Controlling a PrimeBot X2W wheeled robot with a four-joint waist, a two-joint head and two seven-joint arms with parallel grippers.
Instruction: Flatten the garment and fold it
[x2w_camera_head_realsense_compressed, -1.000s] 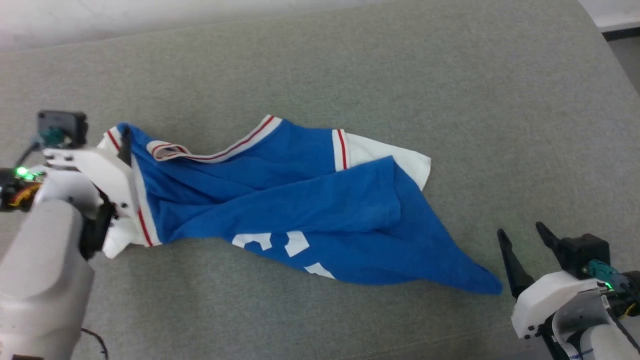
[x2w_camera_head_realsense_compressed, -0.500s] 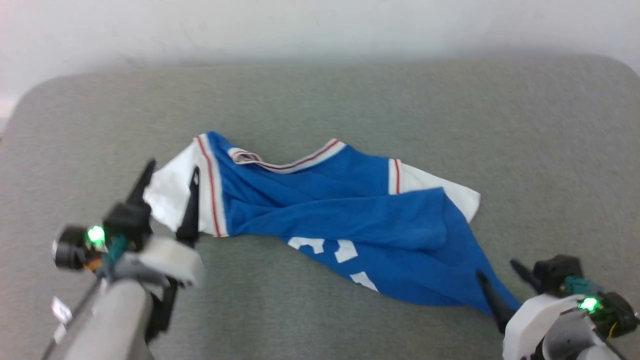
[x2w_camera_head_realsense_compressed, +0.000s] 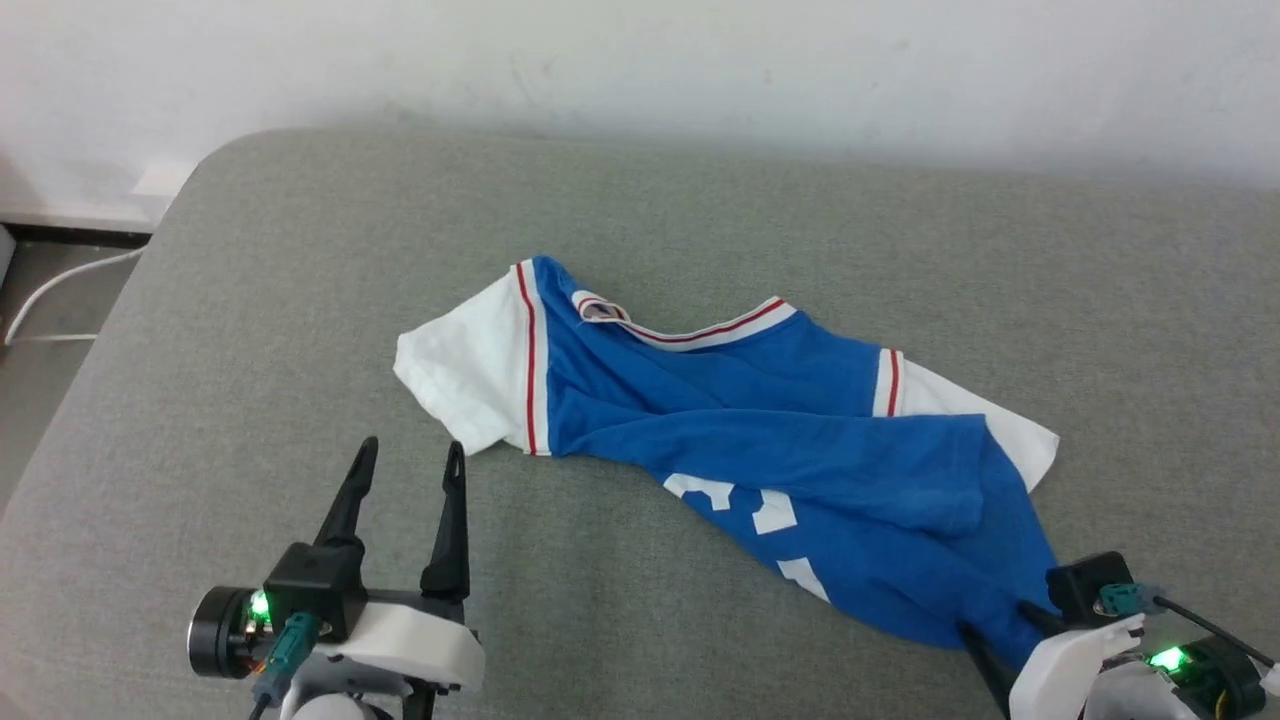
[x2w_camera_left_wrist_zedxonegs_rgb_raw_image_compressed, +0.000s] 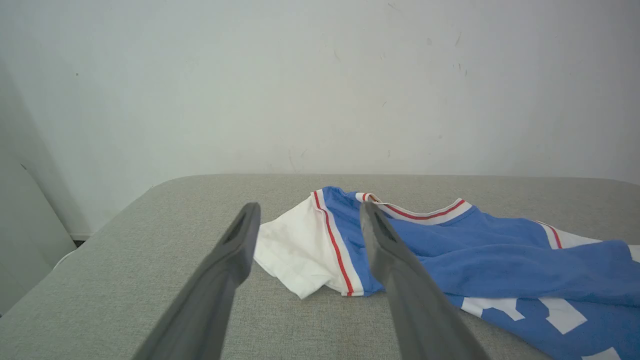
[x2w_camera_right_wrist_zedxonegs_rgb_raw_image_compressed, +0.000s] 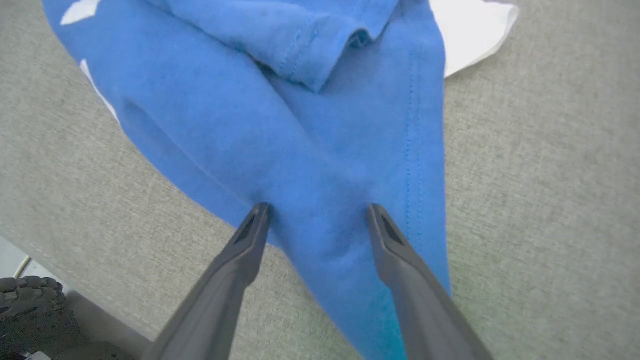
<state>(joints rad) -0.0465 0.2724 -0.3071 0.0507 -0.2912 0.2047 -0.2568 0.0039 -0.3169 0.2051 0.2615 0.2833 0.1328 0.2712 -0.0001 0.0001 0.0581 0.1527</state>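
Observation:
The garment, a blue T-shirt with white sleeves and red-striped trim, lies crumpled and twisted across the grey cushion. Its white sleeve points left and a blue hem corner runs to the lower right. My left gripper stands open just short of the white sleeve, holding nothing; in the left wrist view the sleeve lies beyond the fingers. My right gripper is open over the blue corner, and the right wrist view shows the cloth lying between its fingers.
A pale wall runs behind the cushion. At the far left the cushion ends, with floor and a white cable beyond. The right wrist view shows the cushion's near edge and a black tyre below it.
The camera has shifted. My left gripper has drawn back off the white sleeve toward the near edge. The blue corner, earlier beside my right gripper, now lies between its fingers.

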